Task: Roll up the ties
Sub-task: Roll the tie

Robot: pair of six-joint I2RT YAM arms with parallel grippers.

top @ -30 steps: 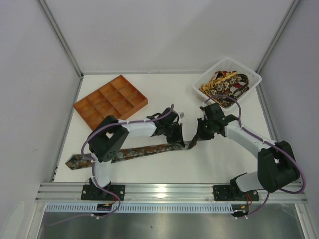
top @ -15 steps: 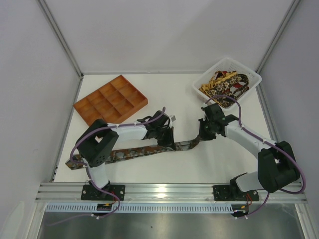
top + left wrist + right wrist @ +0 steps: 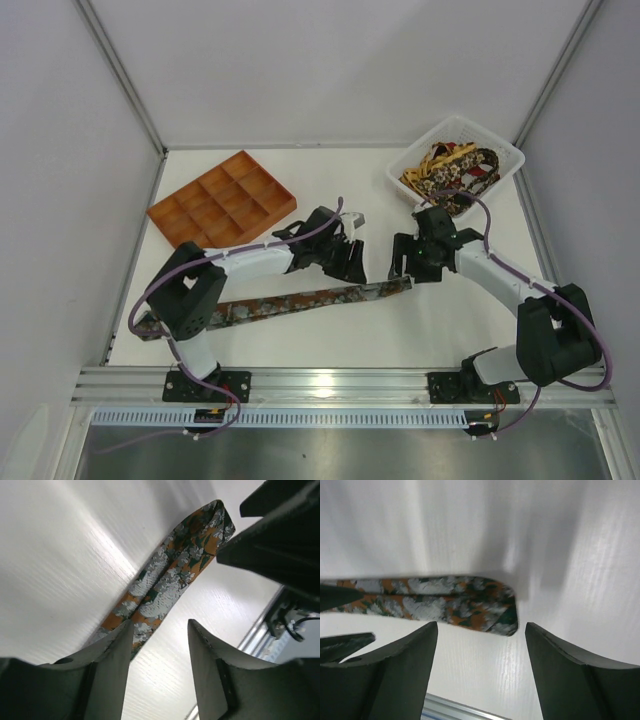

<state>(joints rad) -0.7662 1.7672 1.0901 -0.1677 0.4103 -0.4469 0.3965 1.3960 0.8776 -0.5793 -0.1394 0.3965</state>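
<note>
White table (image 3: 330, 180) under 2 arms, with 1 patterned necktie (image 3: 290, 300) stretched flat near its near edge.
We see the necktie run from the near left corner toward the middle, its orange, green and grey end lying on the table just by the right gripper (image 3: 402, 265). We find the left gripper (image 3: 352, 268) close beside, over the same strip. Both sets of jaws stand apart and grasp nothing. We note an orange compartment tray (image 3: 222, 197) at the far left and a white basket (image 3: 490, 135) in the far right corner, holding more ties (image 3: 452, 172).
</note>
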